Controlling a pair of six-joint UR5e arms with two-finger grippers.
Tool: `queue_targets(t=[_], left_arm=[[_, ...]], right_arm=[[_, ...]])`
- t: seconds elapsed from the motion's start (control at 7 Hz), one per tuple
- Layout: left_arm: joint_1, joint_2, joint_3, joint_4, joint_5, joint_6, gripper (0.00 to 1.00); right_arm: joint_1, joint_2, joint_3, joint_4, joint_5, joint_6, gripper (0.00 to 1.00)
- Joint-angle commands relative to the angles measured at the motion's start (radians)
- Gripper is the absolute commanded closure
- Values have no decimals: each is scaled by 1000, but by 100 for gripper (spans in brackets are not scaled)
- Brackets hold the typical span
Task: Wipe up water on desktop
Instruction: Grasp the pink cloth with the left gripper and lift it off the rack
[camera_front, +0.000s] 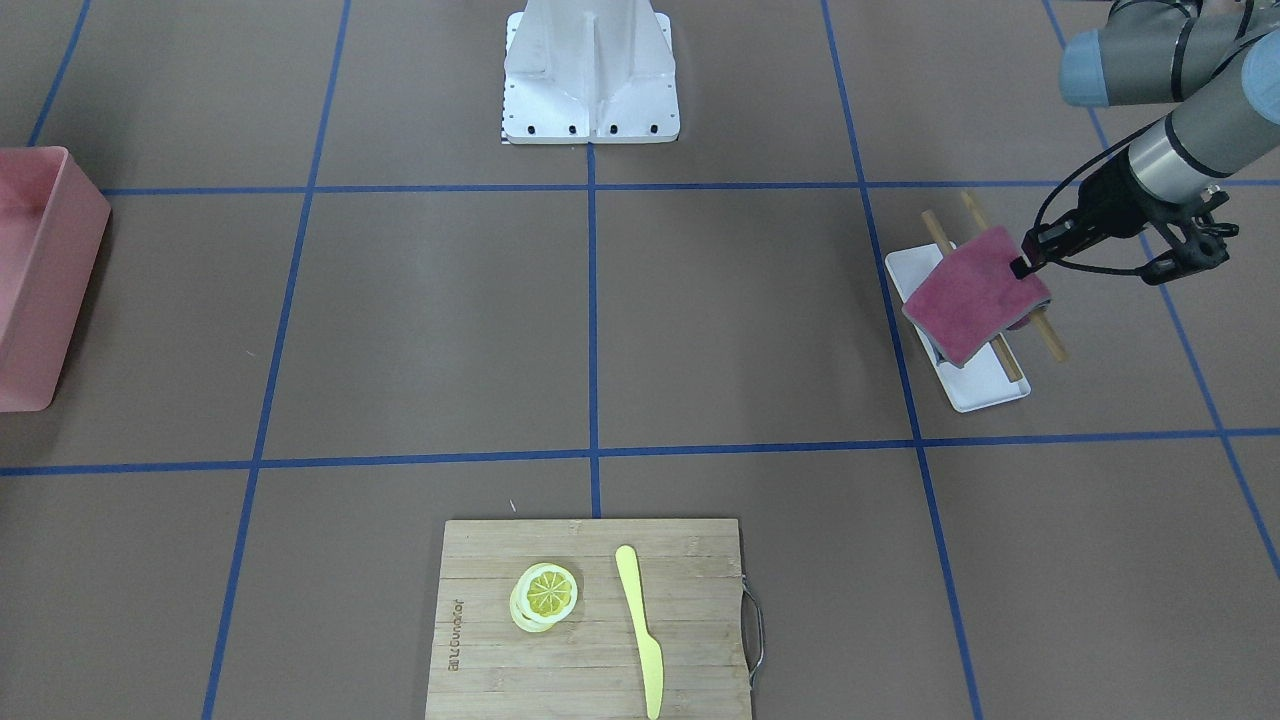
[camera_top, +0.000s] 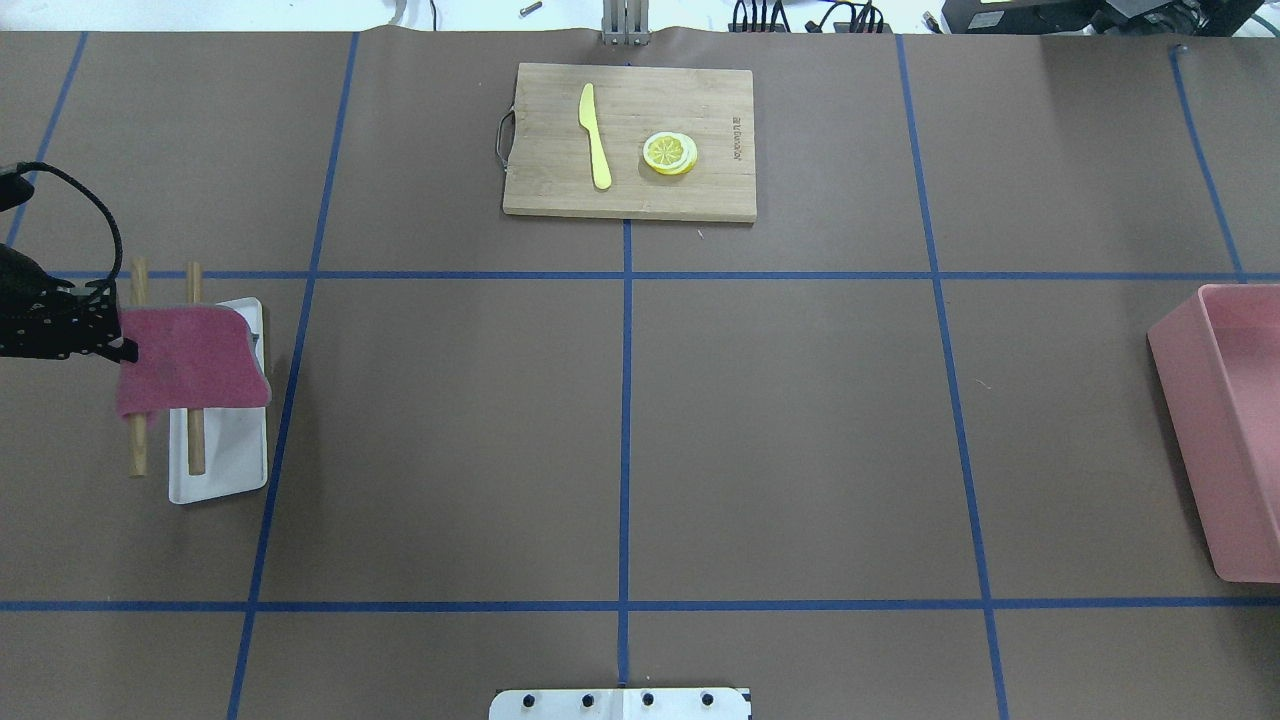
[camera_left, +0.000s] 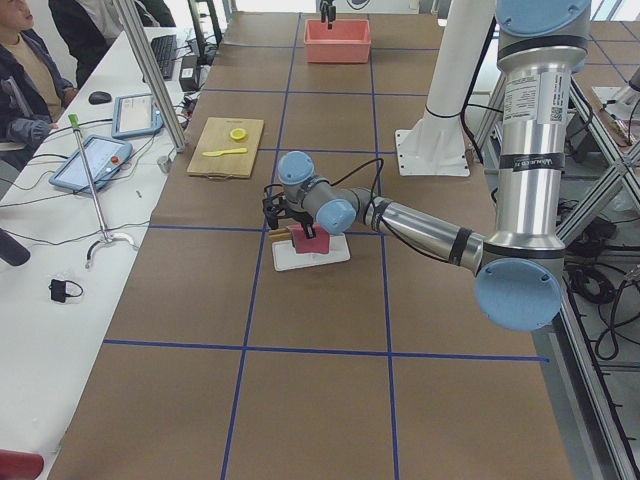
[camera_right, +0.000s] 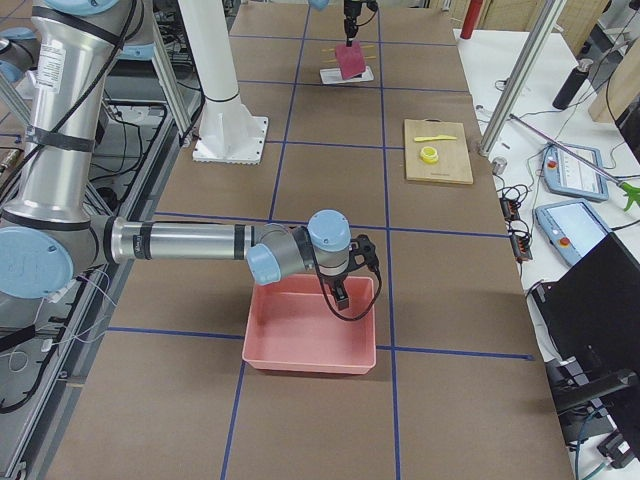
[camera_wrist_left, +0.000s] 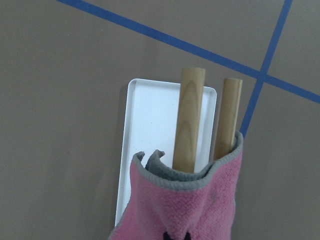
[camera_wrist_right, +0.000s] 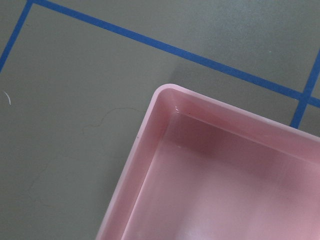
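In the overhead view the left arm is cut off at the frame's left edge, so only its black left gripper (camera_top: 126, 349) shows. Its jaws are pinched on the near edge of one magenta cloth (camera_top: 190, 365). The cloth lies across two wooden rods (camera_top: 195, 442) and hides their middles. The rods stand over one white tray (camera_top: 228, 455), partly covered by the cloth.

The desktop (camera_top: 780, 430), brown and crossed by blue tape lines, spreads below these jaws and apart from them, with cloth, rods and tray between. No wet patch can be picked out on it with certainty. The right wrist view shows only a faint curled mark near the bin's corner.

Farther right, at the far edge, sits one cutting board (camera_top: 560, 192) with one yellow knife (camera_top: 596, 135) and a stack of lemon slices (camera_top: 670, 153), too overlapped to count.

At the right edge one pink bin (camera_top: 1195, 430) is cropped by the frame. The right gripper (camera_right: 341, 294) hangs over it, seen only from the side, so whether its jaws are apart or together cannot be told.
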Motion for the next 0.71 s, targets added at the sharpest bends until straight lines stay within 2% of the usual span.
queue_targets(t=[0.0,0.14,0.29,0.57], left_arm=[[-10,-2,-48,4,-34,1,100],[-13,-29,-58,6,-154,-10,100],[-20,-116,-55,11,-187,-84,100],[-4,-342,-17,11,-178,-410,100]], right_arm=[[0,1,1,2,3,0,0],[0,6,7,3,9,6,0],[-2,9,25,3,10,14,0],[-9,9,100,3,7,12,0]])
